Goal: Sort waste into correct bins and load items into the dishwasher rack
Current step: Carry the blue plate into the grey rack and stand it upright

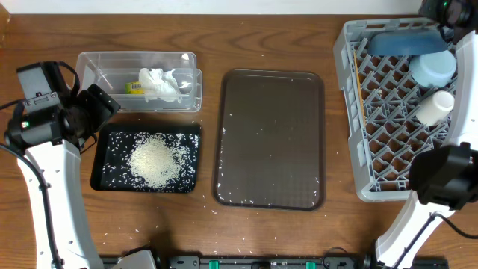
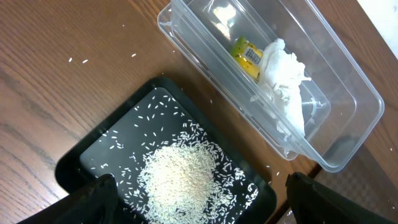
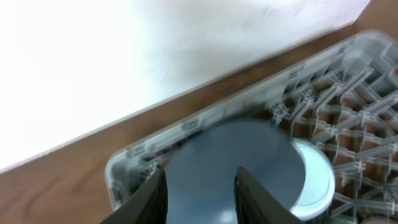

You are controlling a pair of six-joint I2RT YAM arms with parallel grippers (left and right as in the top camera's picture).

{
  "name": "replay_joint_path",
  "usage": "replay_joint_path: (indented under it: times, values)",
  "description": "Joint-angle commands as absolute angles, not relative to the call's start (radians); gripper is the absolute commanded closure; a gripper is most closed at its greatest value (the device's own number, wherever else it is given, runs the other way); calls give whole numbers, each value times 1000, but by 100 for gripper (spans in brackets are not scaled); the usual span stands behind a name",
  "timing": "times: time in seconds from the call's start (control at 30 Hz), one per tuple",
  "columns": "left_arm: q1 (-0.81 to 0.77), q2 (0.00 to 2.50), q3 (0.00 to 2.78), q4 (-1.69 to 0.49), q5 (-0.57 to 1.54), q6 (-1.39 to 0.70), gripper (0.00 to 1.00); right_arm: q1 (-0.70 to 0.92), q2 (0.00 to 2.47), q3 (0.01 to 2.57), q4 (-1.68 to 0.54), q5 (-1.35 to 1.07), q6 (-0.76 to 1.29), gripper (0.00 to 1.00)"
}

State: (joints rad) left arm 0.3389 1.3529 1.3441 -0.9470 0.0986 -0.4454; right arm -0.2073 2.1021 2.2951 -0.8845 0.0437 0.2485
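- Left gripper [image 2: 200, 182]: released, jaws wide, above the black tray [image 1: 101, 173].
- Clear box [image 1: 88, 63], just beside the tray: napkin [image 1: 160, 84] touching wrapper [image 1: 134, 88].
- Black tray: rice heap [image 1: 153, 161] at centre, with stray grains around it.
- Brown serving tray [image 1: 269, 142]: apart from bins and rack.
- Rack [image 1: 388, 146]: plate [image 1: 399, 41] tilted at the far edge, then bowl [image 1: 433, 67] and cup [image 1: 435, 107].
- Right gripper [image 3: 199, 177]: over the plate; view blurred, grip cannot be told.
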Motion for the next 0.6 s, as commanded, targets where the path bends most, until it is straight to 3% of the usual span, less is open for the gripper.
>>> replay_joint_path:
  times: [0.0, 0.27, 0.57]
  values:
    - [344, 1353, 1352, -953, 94, -450, 11, -208, 2190, 2294, -805, 130, 281, 65]
    - [344, 1353, 1352, -953, 94, -450, 11, -198, 2315, 2294, -741, 123, 280, 62]
    - [344, 1353, 1352, -953, 94, -450, 11, -187, 2298, 2295, -955, 115, 280, 63]
